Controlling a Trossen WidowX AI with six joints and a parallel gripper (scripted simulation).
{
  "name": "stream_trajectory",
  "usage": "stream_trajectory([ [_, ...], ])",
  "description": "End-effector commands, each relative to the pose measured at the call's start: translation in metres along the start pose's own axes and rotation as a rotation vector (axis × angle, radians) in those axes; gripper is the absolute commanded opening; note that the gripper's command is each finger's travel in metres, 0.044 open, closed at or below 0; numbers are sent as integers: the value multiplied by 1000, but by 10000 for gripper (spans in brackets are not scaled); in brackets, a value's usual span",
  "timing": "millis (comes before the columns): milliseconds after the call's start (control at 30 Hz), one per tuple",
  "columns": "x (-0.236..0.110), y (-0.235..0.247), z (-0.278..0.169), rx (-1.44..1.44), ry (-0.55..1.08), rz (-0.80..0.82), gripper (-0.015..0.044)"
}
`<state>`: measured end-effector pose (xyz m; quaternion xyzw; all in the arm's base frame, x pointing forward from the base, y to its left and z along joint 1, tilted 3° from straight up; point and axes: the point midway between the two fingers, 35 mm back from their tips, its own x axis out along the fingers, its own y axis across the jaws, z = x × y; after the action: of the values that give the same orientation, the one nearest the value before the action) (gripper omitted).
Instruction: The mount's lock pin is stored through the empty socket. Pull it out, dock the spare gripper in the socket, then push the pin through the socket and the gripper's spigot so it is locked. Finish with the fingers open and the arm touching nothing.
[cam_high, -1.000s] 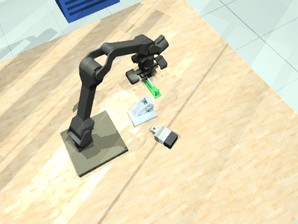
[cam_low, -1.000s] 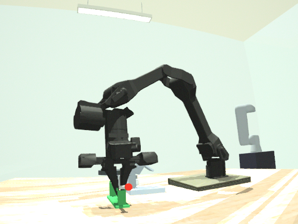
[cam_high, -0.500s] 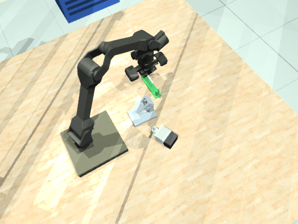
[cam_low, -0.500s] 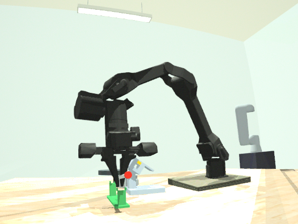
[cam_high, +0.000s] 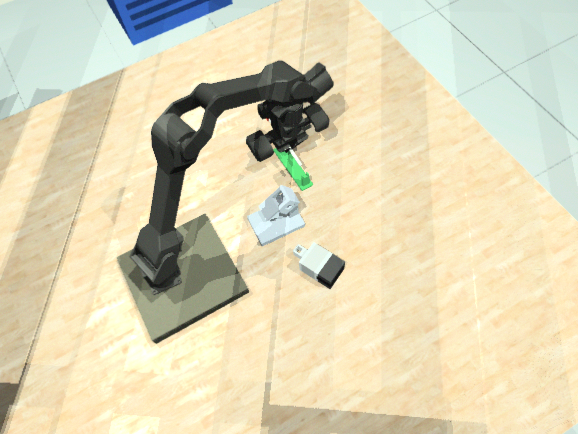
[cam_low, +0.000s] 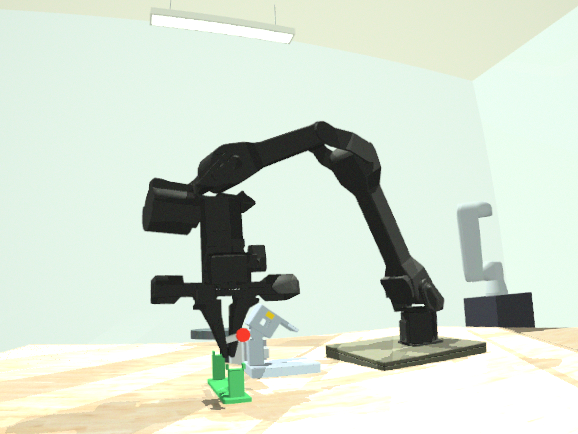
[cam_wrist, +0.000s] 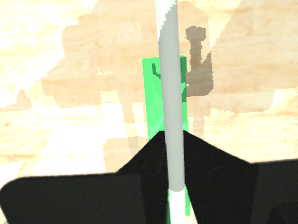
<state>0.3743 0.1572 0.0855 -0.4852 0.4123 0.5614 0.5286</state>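
So the jaws are clamped shut on the pin, gripping its grey shaft. It hangs over the green cradle, which sits further from the arm's base plate, out toward the far edge of the worktop. From the side the pin looks tilted, red knob up, with its low end right around the tops of the cradle posts. I honestly can't tell if it's fully clear of them or still brushing one. My read is that the pin is already out of the mount and this is the pin-handling bit. The catch is that the spare is still lying on its side nearer the front edge, just beside the mount and not docked. So the pin can't go in for locking yet. I'd say the spare has to be seated in the socket first, and after that the pin needs lining up dead straight with the hole. Hard to see: the socket bore itself isn't readable in any view. The spare shows only partly from the side. In the wrist view both ends of the pin run out of frame, so you only get shaft over the cradle, and the dark fingers hide the exact contact spot.
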Motion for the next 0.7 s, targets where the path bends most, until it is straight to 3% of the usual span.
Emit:
stream_trajectory([
  [0, -6, 0, -13, 2, -2, 2, 0],
  [367, -19, 0, -41, 7, 0, 2, 0],
  [667, -7, 1, -43, 7, 5, -1, 0],
])
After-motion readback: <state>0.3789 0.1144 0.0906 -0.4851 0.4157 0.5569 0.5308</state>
